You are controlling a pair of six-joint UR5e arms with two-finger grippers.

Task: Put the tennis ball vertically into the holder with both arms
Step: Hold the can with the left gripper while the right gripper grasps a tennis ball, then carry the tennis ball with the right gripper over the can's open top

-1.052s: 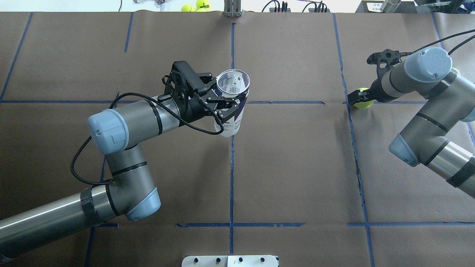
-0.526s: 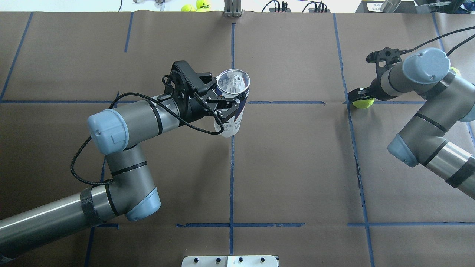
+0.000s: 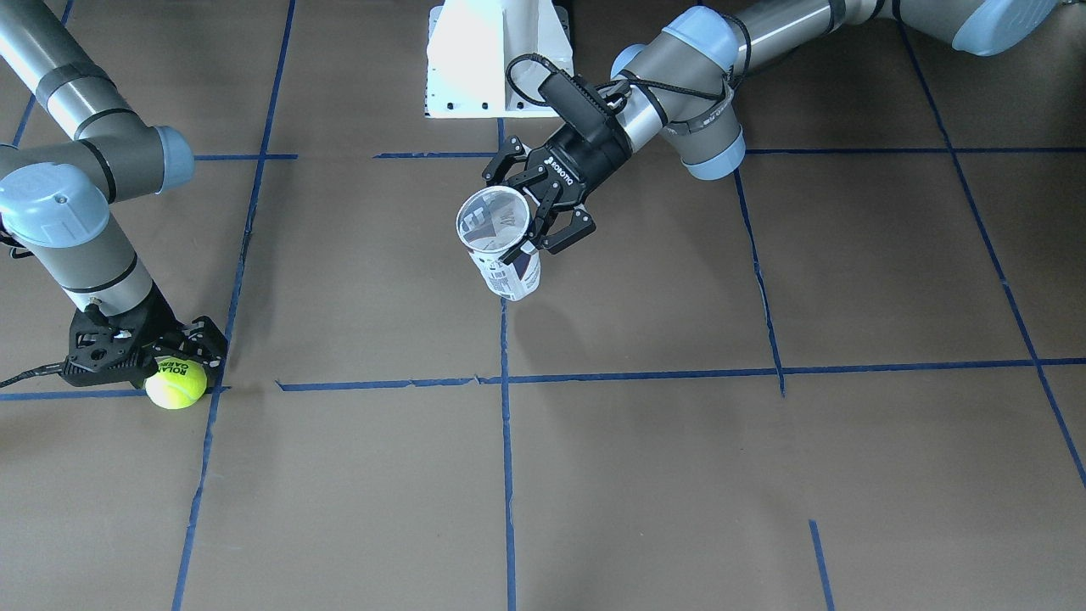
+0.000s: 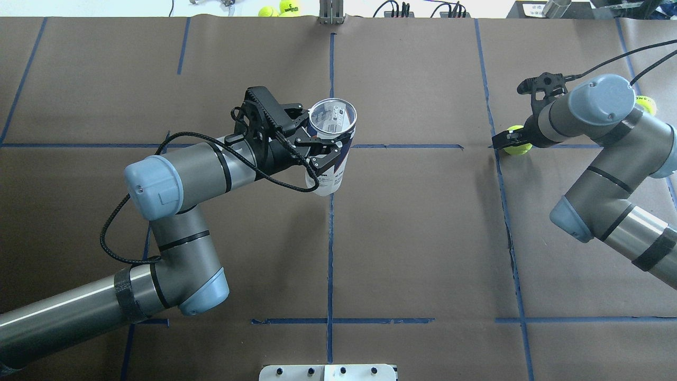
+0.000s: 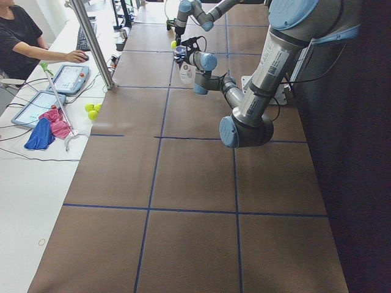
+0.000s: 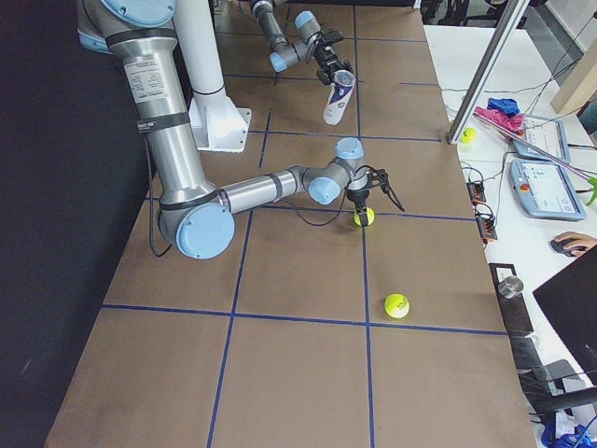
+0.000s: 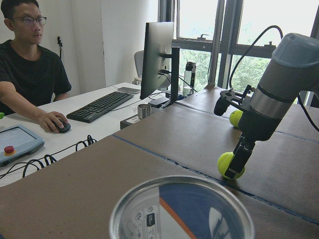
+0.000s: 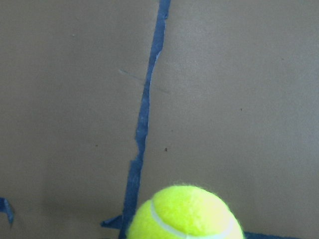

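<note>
My left gripper (image 4: 323, 151) is shut on the holder (image 4: 332, 159), a clear can with a white and navy label. It keeps the can upright above the table's middle, open mouth up (image 3: 492, 222). The can's rim fills the bottom of the left wrist view (image 7: 182, 209). The tennis ball (image 3: 176, 384) rests on the brown paper by a blue tape crossing, at the far right of the overhead view (image 4: 517, 147). My right gripper (image 3: 170, 367) is down at the ball, open, one finger on each side of it. The ball shows low in the right wrist view (image 8: 185, 214).
A second tennis ball (image 6: 396, 305) lies on the table behind my right arm, also seen in the overhead view (image 4: 647, 103). More balls (image 4: 280, 8) and a metal post (image 4: 331, 12) sit at the far edge. A person (image 7: 30, 74) works at the side desk.
My right arm's wrist has shifted slightly left over the tennis ball. The ball has stayed in place. My left arm and the holder have not moved.
</note>
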